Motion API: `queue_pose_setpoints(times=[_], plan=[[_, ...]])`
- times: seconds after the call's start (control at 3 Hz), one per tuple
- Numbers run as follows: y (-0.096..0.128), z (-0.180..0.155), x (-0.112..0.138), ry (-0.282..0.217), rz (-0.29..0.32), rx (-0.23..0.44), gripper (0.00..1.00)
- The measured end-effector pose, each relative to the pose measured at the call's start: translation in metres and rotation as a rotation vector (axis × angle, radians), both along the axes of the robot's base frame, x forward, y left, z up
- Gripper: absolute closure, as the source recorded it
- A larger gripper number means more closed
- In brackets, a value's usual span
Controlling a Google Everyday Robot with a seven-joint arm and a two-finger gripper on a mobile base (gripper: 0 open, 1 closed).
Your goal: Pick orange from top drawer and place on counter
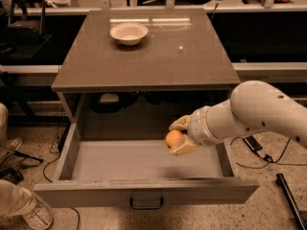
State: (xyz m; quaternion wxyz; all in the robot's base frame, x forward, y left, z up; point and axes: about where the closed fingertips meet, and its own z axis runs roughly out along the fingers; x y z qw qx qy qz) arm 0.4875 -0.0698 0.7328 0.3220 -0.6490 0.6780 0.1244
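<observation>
Small round orange fruit (173, 138) is clamped between my two pale yellowish fingers (183, 148), which are closed snugly on it from above and below. It hangs well above the flat floor in the right part of the wide grey pulled-out top drawer (120, 161), where my white arm (249, 114) reaches in from the right. Above it, the glossy grey-brown square counter (163, 61) carries a shallow white bowl (128, 33) toward its far left, well apart from the fruit.
</observation>
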Motion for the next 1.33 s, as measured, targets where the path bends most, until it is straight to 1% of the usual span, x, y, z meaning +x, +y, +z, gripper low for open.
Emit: queue_pose_setpoints(times=[0.33, 0.67, 1.0, 1.33], plan=[[-0.001, 0.002, 0.0, -0.004, -0.003, 0.005, 1.0], [-0.015, 0.044, 0.008, -0.069, -0.045, 0.086, 1.0], [-0.034, 0.091, 0.022, -0.11, -0.121, 0.127, 1.0], [-0.054, 0.12, 0.047, -0.099, -0.206, 0.211, 1.0]])
